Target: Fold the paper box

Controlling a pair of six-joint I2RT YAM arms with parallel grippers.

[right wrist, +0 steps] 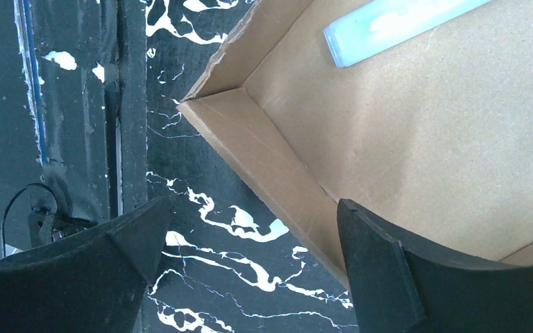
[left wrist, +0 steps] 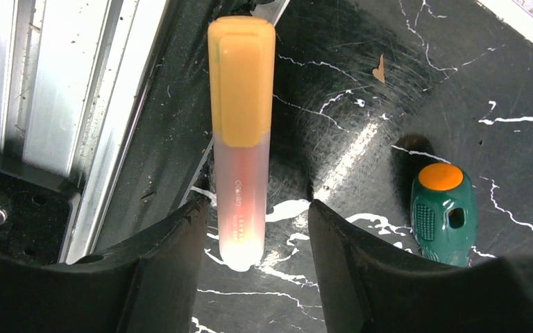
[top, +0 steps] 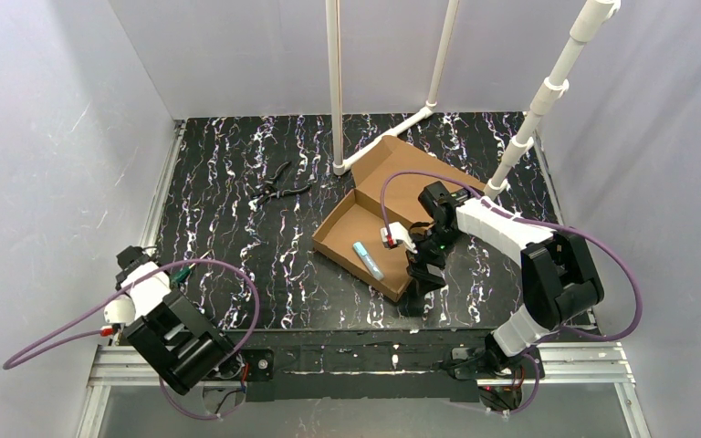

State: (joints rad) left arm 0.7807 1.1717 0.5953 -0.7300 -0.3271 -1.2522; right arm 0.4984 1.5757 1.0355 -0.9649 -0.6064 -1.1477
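On the black marbled tabletop (top: 237, 182) between pale walls (top: 55, 137), the paper box (top: 347, 233) lies open at right; right hand (right wrist: 253, 205) spread over its edge, left hand (left wrist: 258, 208) half-spread around an orange marker (left wrist: 241, 104)

Bare mat (top: 228, 237) btwn pliers (top: 278, 185) and near edge gives passage mid-left; paper box (top: 370, 233) fills centre-right w/ right gripper (right wrist: 250, 208) over its near wall; upright white pipes (top: 336, 91) block far side; highlighter (left wrist: 241, 125), screwdriver (left wrist: 443, 211) crowd near-left corner.
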